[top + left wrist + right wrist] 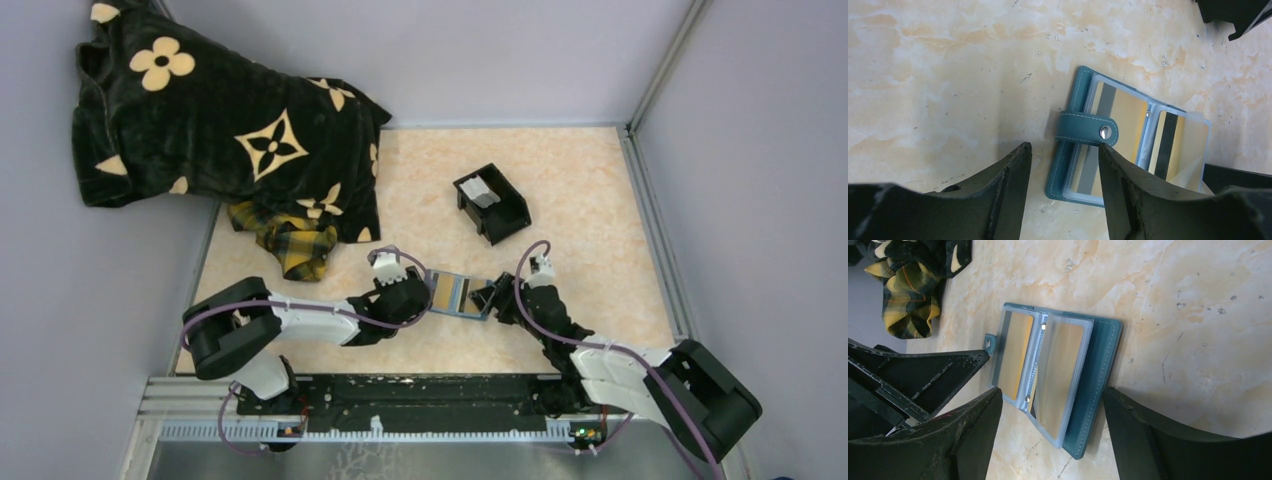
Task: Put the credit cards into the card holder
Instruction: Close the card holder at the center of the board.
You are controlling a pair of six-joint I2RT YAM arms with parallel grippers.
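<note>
The card holder (458,295) lies open and flat on the table (590,230), low in the middle of the top view, between my two grippers. Its clear pockets show yellow and grey stripes. In my left wrist view, a little strap with a snap folds over its left side.

My left gripper (1064,150) has its fingers apart. One finger is over the holder's edge and the other is over bare table. My right gripper (1052,395) is wide apart too, with the holder's near end between its fingers. I cannot tell if any finger touches it.

Up and to the right sits a black box (492,203) with pale credit cards (480,192) inside. At the upper left lie a black flower cloth (230,130) and a yellow check cloth (285,245).
</note>
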